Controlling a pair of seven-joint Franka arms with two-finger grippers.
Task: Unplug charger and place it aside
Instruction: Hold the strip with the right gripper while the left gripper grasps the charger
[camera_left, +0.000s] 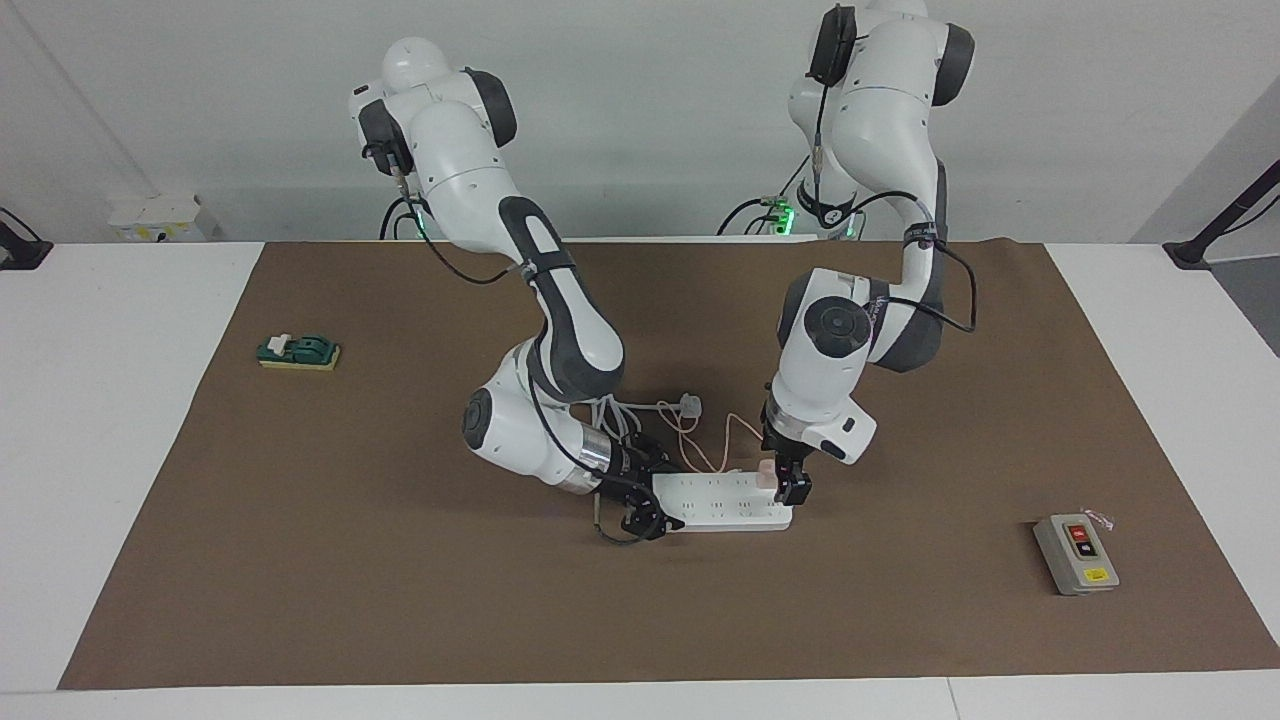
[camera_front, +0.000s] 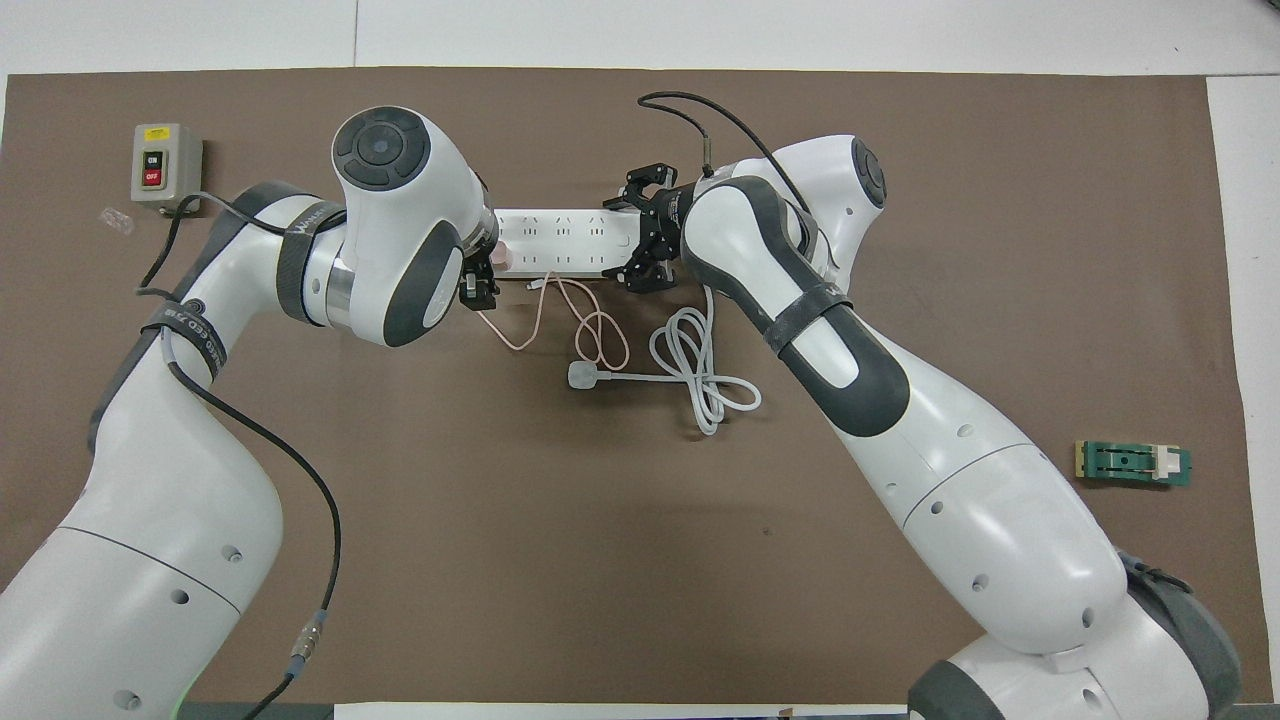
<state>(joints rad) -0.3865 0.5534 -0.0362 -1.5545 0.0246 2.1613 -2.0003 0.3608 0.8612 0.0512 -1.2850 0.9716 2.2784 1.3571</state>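
- While the white power strip (camera_left: 722, 500) lies mid-desk on the brown mat (camera_left: 400, 560), the right pincer (camera_left: 640, 505) clamps its end toward the right arm.
- The left pincer (camera_left: 790, 487) closes around the pale pink charger (camera_left: 765, 472), plugged into the strip's other end.
- In the overhead view, the charger's thin pink cable (camera_front: 560, 325) loops off at 6 o'clock from the strip.
- A white three-pin plug (camera_front: 583, 375) and coiled cord (camera_front: 700, 375) lie beside those loops.

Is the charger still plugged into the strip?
Plugged in. The charger sits on the power strip at its left-arm end, the left gripper down at it.
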